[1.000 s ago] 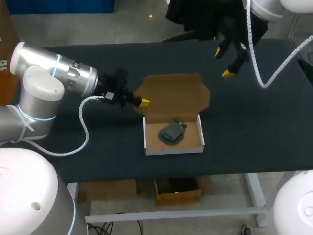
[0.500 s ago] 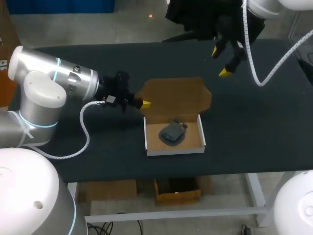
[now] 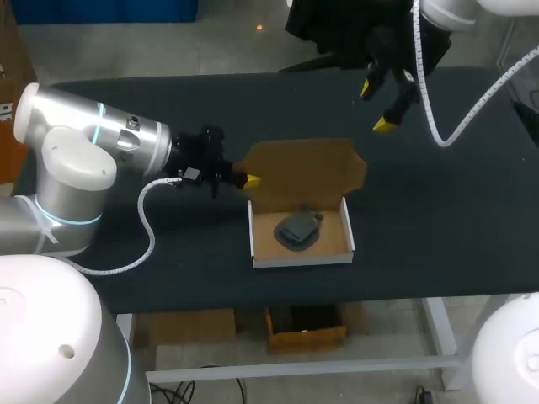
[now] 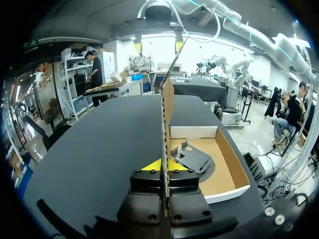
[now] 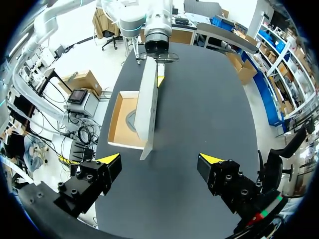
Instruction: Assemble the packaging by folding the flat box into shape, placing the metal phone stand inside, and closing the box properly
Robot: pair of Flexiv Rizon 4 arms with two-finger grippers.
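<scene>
With my left fingers (image 3: 251,179) pinched on the edge of the lid (image 3: 303,164), I have swung it nearly upright over the box (image 3: 301,257), where the phone stand (image 3: 296,229) lies just beside them, while my right fingers (image 3: 384,124), spread wide, drift slowly nearer, still well apart, so closing can proceed.

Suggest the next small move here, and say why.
Probably the left end effector should swing the lid down over the box: it is shut on the lid's edge, the lid stands roughly upright, and the phone stand already lies inside.
</scene>
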